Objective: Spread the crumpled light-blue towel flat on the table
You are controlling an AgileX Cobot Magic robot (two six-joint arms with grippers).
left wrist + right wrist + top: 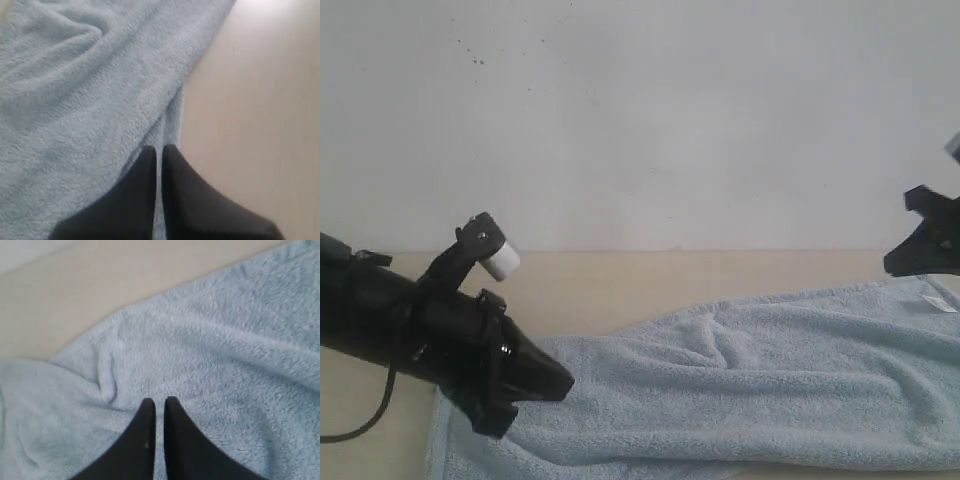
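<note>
The light-blue towel (740, 390) lies stretched across the beige table (620, 285), with soft folds near its middle and a small white tag (938, 303) at its far right corner. My left gripper (567, 384) hovers over the towel's left end. In the left wrist view its jaws (159, 148) stand together over the towel (75, 90) close to its hemmed edge, with nothing visibly pinched. My right gripper (900, 262) hangs at the right edge, above the tag corner. In the right wrist view the right gripper (160, 400) also looks shut above the towel (225, 350).
A white wall (640, 120) rises behind the table. Bare table (260, 100) shows beside the towel's edge, and more bare table (75, 295) lies beyond its far edge. A black cable (360, 425) trails from the left arm.
</note>
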